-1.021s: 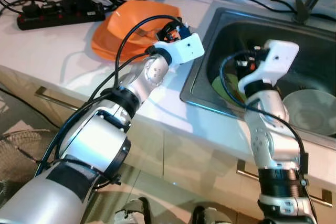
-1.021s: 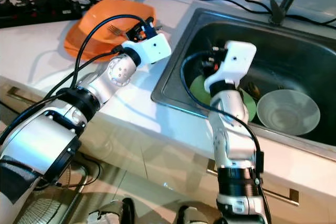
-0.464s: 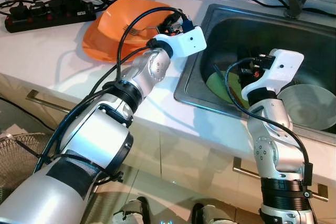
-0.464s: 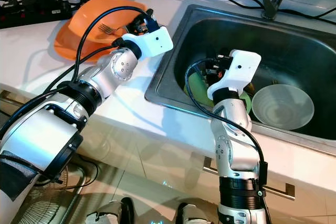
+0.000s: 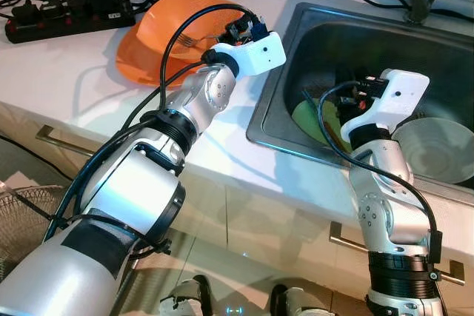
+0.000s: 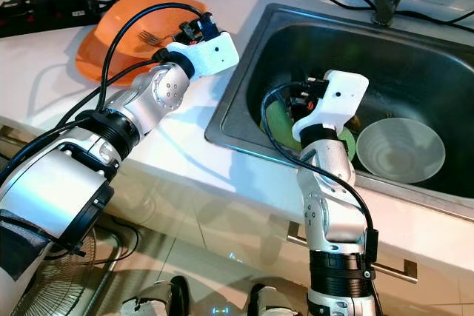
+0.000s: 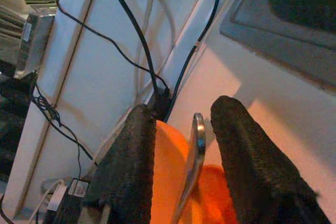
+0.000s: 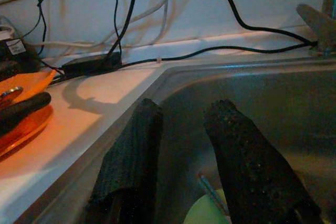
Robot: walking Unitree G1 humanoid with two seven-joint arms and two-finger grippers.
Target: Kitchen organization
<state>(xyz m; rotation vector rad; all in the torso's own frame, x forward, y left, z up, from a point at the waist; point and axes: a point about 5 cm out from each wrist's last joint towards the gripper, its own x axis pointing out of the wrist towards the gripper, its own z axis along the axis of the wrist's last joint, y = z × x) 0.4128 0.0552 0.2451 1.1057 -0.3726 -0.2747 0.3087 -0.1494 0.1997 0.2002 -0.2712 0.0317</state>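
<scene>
Left claw (image 7: 181,145) stands open around a fork (image 7: 192,156) over the orange plate (image 5: 159,35) near the sink (image 5: 278,120) rim; right claw (image 8: 184,150), fingers parted and empty, hangs inside the sink above a green plate (image 6: 278,120).

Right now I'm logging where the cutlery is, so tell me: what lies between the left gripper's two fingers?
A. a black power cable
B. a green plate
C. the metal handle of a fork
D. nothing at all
C: in the left wrist view a slim metal fork handle runs up between the left gripper fingers, above the orange plate; the head view shows the fork's tines lying on that plate.
</scene>
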